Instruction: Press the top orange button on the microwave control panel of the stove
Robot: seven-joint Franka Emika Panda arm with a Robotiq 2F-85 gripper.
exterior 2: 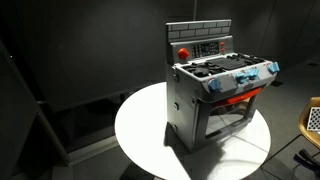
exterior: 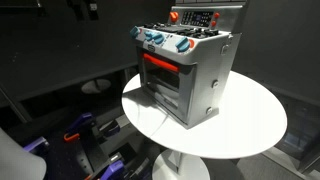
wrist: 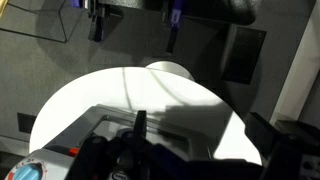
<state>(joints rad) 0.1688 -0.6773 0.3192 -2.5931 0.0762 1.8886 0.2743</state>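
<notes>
The silver-grey toy stove [exterior: 195, 85] stands on a round white table [exterior: 255, 125], and shows in both exterior views [exterior 2: 185, 110]. It has blue knobs along its front top and a red-orange oven door handle. The microwave control panel [exterior: 197, 18] is on the upright back panel, with a dark strip and small red-orange buttons [exterior 2: 207, 47]. The gripper is out of frame in one exterior view, and its fingertips show at the top left edge of the other. In the wrist view its dark fingers [wrist: 205, 140] are spread apart and empty, above the table [wrist: 100, 90] and the stove's top edge [wrist: 100, 128]. The panel is hidden there.
The table stands on a white pedestal [exterior: 180, 165]. Purple and orange equipment [exterior: 75, 135] lies on the floor beside it. A patterned object [exterior 2: 312, 120] sits at the frame edge. The surroundings are dark walls.
</notes>
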